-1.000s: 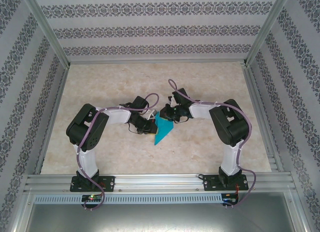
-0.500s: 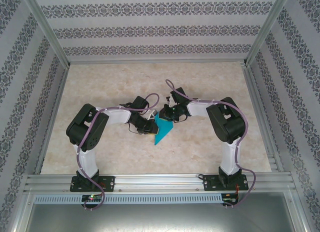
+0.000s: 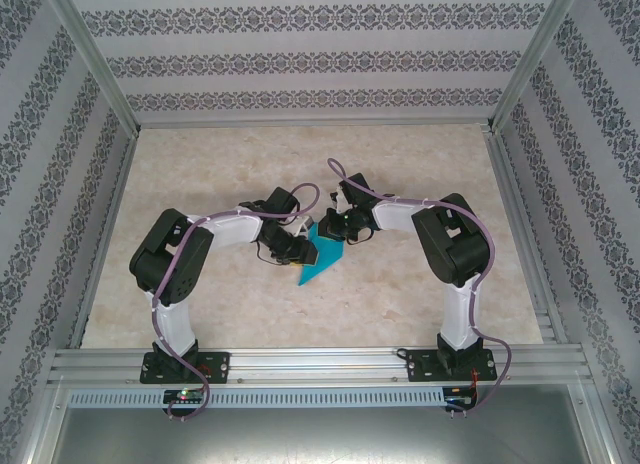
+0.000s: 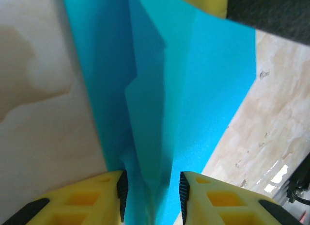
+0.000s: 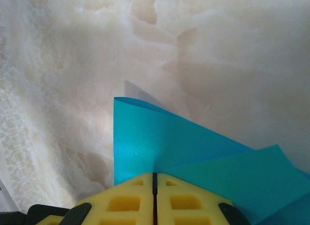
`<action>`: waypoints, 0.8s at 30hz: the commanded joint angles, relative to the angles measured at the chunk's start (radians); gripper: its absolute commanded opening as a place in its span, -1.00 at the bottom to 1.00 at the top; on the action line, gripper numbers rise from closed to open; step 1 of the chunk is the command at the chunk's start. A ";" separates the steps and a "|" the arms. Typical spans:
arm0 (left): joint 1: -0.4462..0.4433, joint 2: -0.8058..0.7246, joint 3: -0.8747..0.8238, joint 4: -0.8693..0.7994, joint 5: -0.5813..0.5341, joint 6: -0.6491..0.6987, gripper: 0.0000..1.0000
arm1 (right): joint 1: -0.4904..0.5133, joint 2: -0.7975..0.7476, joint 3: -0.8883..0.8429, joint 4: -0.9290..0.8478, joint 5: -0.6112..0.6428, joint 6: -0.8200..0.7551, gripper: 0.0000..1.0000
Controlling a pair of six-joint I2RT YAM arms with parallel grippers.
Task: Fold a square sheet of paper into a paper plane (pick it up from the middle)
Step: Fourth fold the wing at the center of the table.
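Half folded, the paper [image 3: 322, 256] is at the middle of the table [image 3: 420, 174]; the right gripper [image 5: 155, 185] pinches its edge, the left gripper [image 4: 152, 193] stands spread astride a crease. Creasing seems underway; next, the left needs a hold for another fold

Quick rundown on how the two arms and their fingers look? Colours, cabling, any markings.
The left arm and right arm both have white links and bulky black joint housings, on black bases. A mauve cable runs along each. The fingers are yellow blocks with rectangular cut-outs and black pads. No markings are legible.
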 commanded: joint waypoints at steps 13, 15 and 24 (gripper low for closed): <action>-0.002 -0.066 0.087 -0.094 -0.071 0.021 -0.15 | 0.024 0.040 -0.026 -0.069 0.066 -0.020 -0.86; -0.002 -0.066 0.096 -0.103 -0.087 0.026 -0.15 | 0.025 0.037 -0.026 -0.069 0.065 -0.020 -0.86; -0.004 -0.028 0.093 -0.104 -0.121 0.033 -0.16 | 0.028 0.017 -0.024 -0.075 0.068 -0.017 -0.85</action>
